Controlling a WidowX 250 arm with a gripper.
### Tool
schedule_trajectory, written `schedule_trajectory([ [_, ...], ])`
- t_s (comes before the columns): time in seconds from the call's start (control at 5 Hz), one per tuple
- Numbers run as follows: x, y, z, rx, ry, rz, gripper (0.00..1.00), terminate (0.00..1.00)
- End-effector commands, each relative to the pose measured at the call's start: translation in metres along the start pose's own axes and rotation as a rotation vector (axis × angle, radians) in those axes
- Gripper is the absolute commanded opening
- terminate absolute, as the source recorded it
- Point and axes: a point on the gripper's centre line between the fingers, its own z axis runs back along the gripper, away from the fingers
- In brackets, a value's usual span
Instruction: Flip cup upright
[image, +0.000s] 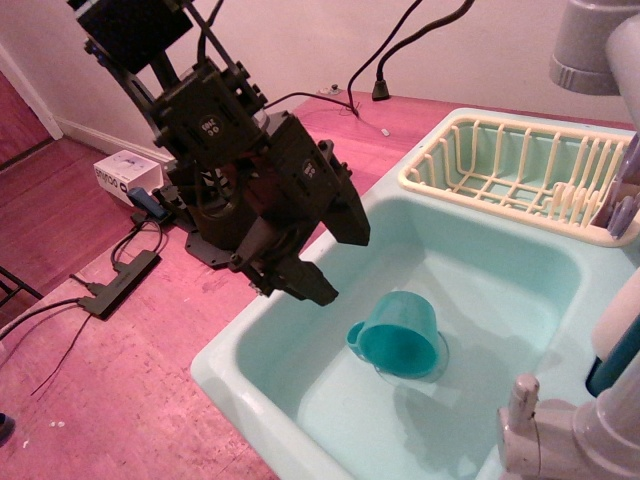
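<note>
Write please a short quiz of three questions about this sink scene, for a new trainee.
1. True or false: the cup stands upright, with its opening facing up.
2. Where is the cup? A) in the drying rack B) inside the sink basin C) on the floor
3. Fill in: the end effector is ____ the cup, not touching it.

Key:
1. False. It lies on its side, with its opening facing the front of the picture.
2. B
3. Above and to the left; its fingers are apart and hold nothing.
</note>
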Motion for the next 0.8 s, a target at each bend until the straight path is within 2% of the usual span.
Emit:
schedule_trajectory([
  [0.0, 0.000, 0.000, 0.000, 0.000, 0.000, 0.000, 1.00, 0.00],
  [0.6, 0.042, -0.025, -0.019, 0.001, 0.010, -0.020, 1.00, 0.00],
])
